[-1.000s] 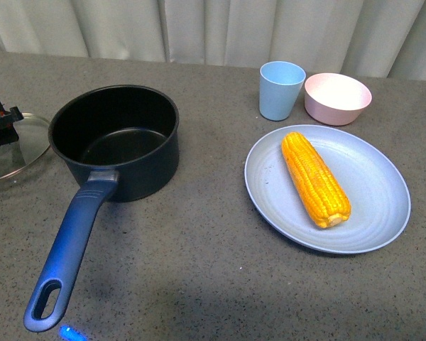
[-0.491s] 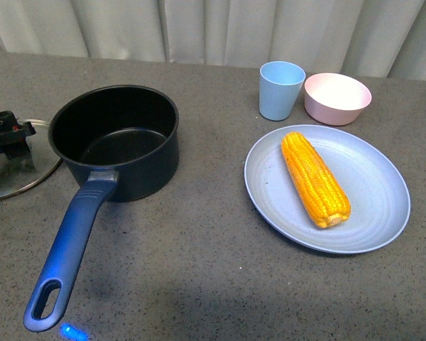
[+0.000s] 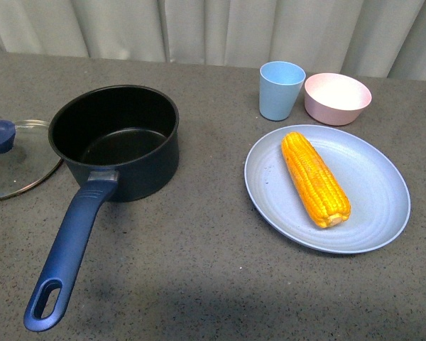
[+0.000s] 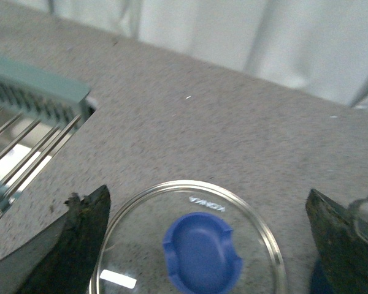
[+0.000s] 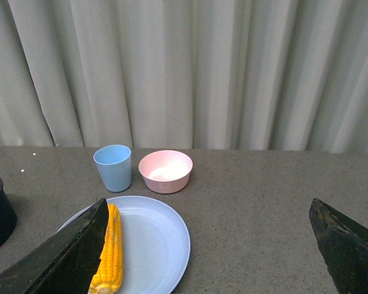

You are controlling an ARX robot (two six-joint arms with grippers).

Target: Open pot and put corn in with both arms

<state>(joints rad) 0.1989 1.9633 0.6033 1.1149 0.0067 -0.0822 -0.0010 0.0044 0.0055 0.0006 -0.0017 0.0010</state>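
Pot (image 3: 140, 169): dark navy outside, black inside.
Handle (image 3: 72, 245): glossy blue, lighter than the pot wall.
Lid (image 3: 25, 167): clear glass with a thin metal-coloured rim and small pale lettering near the edge.
Knob (image 3: 0, 135): solid blue.
Corn (image 3: 314, 177): yellow-orange, patterned with neat rows of kernels, paler at the cut end.
Plate (image 3: 373, 209): pale grey-blue, plain.
Cup (image 3: 280, 89): light blue, plain.
Bowl (image 3: 337, 99): soft pink, whitish inside.
Worktop (image 3: 213, 270): grey-brown, finely speckled.
Curtain (image 3: 220, 28): off-white, with vertical folds that shade to grey.
Rack (image 4: 34, 95): dull teal bar with silvery wires.
Jaws: black in both wrist views; the left pair has rough, mottled edges.
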